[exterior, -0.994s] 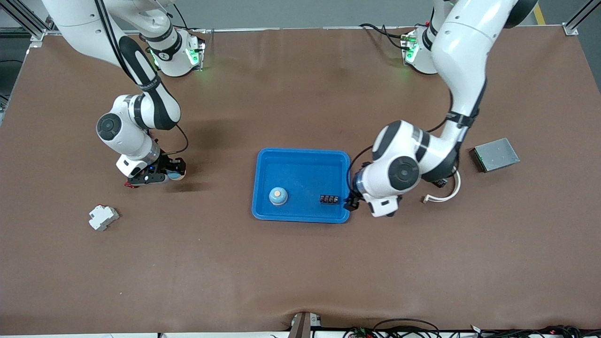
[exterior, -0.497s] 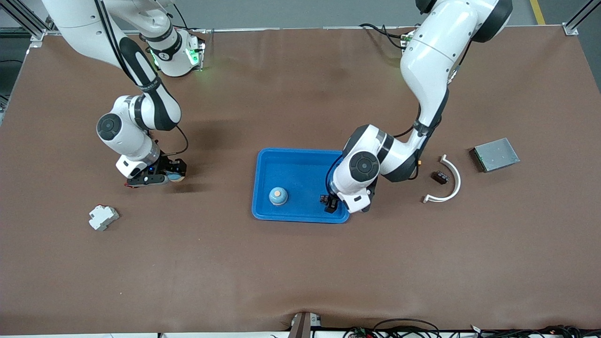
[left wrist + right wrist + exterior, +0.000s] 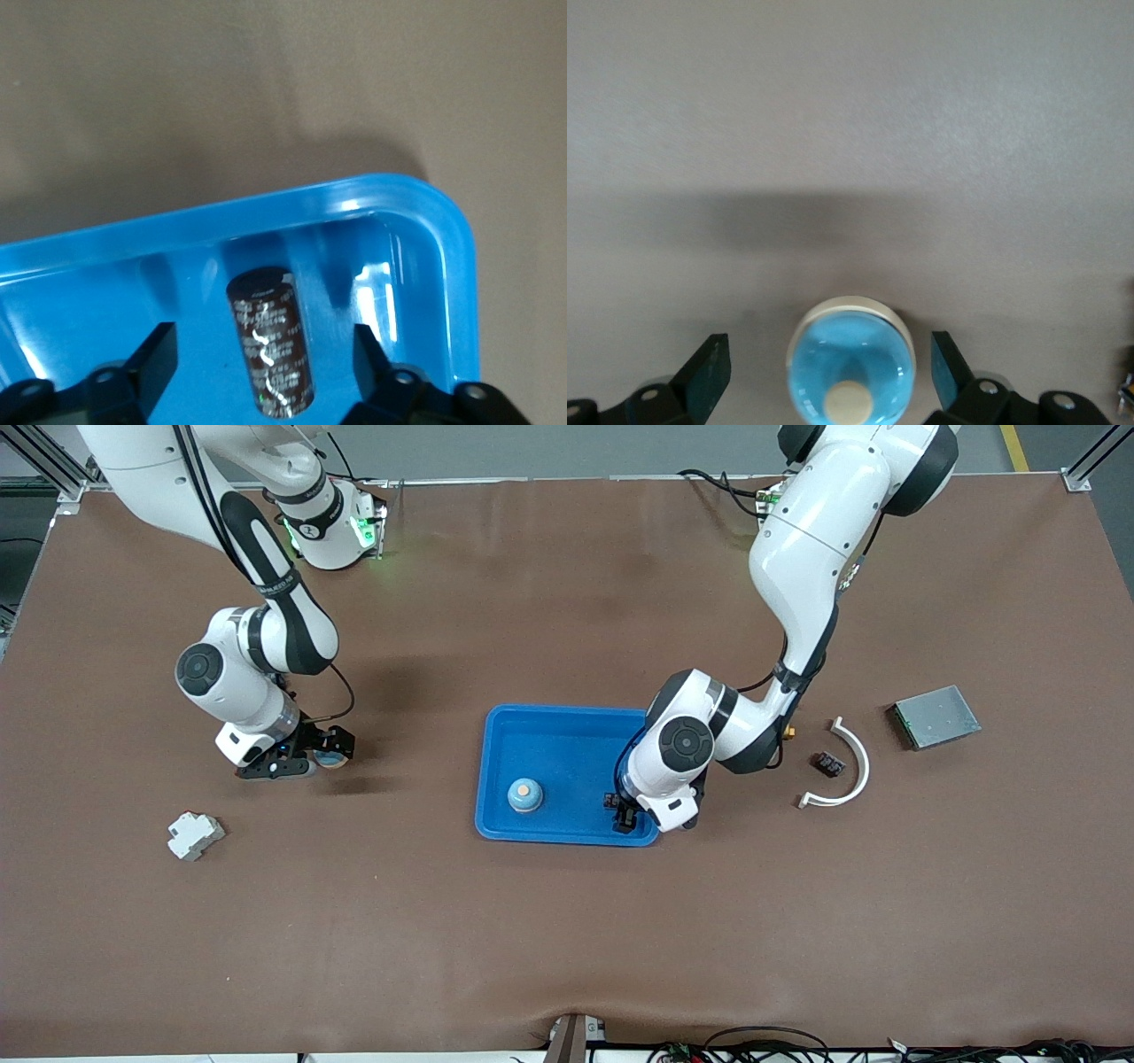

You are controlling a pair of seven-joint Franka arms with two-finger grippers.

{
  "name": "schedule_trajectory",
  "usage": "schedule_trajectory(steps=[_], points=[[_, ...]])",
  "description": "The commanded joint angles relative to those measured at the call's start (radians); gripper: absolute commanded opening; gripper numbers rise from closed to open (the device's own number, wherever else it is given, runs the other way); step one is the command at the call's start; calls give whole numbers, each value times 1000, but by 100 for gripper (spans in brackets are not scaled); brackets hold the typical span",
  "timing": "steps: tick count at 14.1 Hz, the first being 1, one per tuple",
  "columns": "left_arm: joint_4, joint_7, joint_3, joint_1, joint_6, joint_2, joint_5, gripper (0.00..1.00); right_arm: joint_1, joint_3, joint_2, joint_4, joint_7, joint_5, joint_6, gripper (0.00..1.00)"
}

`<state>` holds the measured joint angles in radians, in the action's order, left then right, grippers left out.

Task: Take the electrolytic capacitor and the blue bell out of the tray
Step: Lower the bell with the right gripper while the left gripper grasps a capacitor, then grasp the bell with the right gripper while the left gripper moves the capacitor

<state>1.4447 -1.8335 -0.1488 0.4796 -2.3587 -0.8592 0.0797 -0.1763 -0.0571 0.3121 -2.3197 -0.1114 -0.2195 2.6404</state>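
A dark brown capacitor point(image 3: 270, 341) with silver print lies on its side in the blue tray point(image 3: 416, 204), in the corner toward the left arm's end. A second blue bell point(image 3: 524, 794) stands upright in the tray. Another blue bell point(image 3: 850, 361), white-rimmed with a cream button, stands on the tabletop point(image 3: 850, 115).

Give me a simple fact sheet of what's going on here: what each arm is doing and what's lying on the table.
left gripper: open, low in the blue tray, fingers either side of a dark capacitor
right gripper: open, around a blue bell on the table toward the right arm's end
in the tray: a second blue bell
loose on table: white part, white curved piece, small dark part, grey box
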Motion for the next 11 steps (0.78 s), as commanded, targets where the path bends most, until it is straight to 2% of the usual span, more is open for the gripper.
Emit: schedule_trajectory(steps=[1,2,3,4,8,11], points=[[-23,-29,12,14,-22,-20,-17,50,-26,17,-30,103,91,-23,-164,100],[-23,-30,11,14,-22,-17,-14,24,-57,16,-30,135,148,-23,-192,100],[-23,-32,11,13,-22,-12,-11,3,-89,16,-30,155,210,-23,-203,100],[-23,-32,11,14,-21,-8,-15,0,-124,16,-28,170,278,-23,-203,100],[-24,-20,12,-4,68,89,-31,0,-273,13,-13,249,551,-18,-201,100],[-20,32,12,-12,149,172,-101,0,-365,10,57,350,734,-6,-203,100]])
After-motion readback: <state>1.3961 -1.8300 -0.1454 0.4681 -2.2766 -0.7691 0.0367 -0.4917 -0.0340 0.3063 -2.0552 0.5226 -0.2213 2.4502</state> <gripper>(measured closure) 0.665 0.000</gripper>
